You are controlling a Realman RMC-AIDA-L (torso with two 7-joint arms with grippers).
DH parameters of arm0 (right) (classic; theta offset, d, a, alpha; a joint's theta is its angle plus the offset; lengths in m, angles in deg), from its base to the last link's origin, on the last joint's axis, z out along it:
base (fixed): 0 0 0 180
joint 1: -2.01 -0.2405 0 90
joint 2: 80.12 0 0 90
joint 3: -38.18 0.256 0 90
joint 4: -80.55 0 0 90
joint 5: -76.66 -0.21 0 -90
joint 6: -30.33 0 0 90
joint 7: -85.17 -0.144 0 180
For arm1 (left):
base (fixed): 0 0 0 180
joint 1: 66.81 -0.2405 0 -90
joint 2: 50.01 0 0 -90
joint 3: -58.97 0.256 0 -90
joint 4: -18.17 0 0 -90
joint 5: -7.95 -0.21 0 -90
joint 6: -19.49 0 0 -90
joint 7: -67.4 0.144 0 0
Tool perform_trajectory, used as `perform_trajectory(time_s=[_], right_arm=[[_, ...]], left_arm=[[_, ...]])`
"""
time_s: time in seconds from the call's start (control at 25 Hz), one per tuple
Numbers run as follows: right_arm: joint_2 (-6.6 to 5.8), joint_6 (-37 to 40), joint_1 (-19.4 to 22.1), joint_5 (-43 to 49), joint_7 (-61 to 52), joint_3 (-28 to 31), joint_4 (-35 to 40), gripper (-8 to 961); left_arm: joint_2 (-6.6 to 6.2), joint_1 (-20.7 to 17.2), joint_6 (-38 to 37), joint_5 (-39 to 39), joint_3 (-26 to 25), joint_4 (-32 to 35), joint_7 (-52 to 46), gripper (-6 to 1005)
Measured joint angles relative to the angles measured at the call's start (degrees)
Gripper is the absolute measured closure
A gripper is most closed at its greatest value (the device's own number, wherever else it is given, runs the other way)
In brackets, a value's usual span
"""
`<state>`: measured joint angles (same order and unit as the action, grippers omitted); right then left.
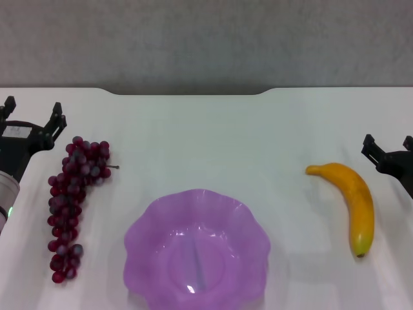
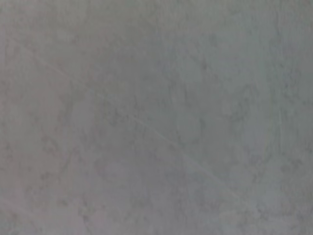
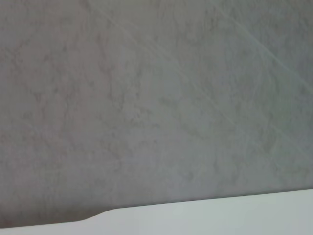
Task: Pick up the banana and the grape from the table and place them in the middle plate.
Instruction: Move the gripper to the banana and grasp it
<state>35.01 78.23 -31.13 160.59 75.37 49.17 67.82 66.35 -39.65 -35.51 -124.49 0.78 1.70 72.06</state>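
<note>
My left gripper [image 1: 32, 111] spread beside the grape [image 1: 72, 203], my right gripper [image 1: 387, 143] spread near the banana [image 1: 353, 201] — middle plate [image 1: 145, 239] between them, on the table [image 1: 213, 135].

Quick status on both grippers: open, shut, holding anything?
Left gripper: open, holding nothing, beside the grapes.
Right gripper: open, holding nothing, beside the banana.
</note>
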Motion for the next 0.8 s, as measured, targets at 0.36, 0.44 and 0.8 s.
perform_trajectory(time_s=[0.36,0.44,0.8], right_arm=[[0.07,0.0,-0.2,0.0,0.2,0.0,-0.2,71],[0.14,-0.6,-0.2,0.0,0.3,-0.1,-0.5,74],[0.27,-6.2,-0.4,0.0,0.4,-2.4,-3.2,83]], left_arm=[[0.0,0.0,0.0,0.0,0.0,0.0,0.0,108],[0.0,0.0,0.0,0.0,0.0,0.0,0.0,108],[-0.02,-0.1,-0.1,0.0,0.0,-0.1,0.0,110]])
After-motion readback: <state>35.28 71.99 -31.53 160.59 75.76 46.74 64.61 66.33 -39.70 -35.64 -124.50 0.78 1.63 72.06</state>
